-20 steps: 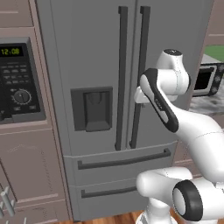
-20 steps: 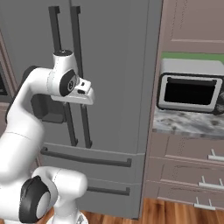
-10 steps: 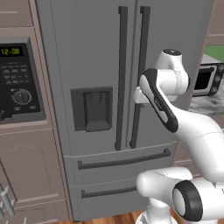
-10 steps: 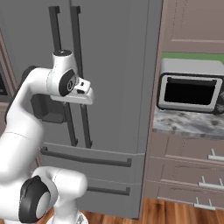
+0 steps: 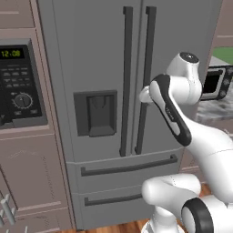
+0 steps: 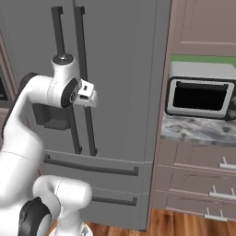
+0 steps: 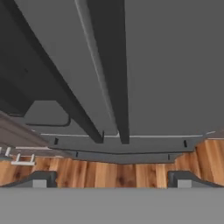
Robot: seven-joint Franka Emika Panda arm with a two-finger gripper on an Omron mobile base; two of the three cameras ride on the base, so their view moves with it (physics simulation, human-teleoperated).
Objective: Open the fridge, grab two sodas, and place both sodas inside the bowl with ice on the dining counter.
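Observation:
The fridge (image 5: 91,54) is a tall grey French-door unit and both doors are shut. Two dark vertical bar handles (image 5: 136,82) run down its middle, with a recessed dispenser (image 5: 96,113) on the left door. My gripper (image 6: 92,97) hovers open just in front of the right door's handle (image 6: 83,60), at about mid-height. In the hand view that handle (image 7: 111,65) runs down the centre between my spread fingertips (image 7: 40,179), which hold nothing. The sodas are hidden. The bowl and the dining counter are out of view.
A light grey toaster oven stands on a marbled wall counter (image 6: 193,131) to the fridge's right, with drawers (image 6: 198,177) below. A built-in microwave sits to the fridge's left. The fridge's lower drawers (image 5: 127,166) and the wooden floor (image 7: 131,170) lie beneath.

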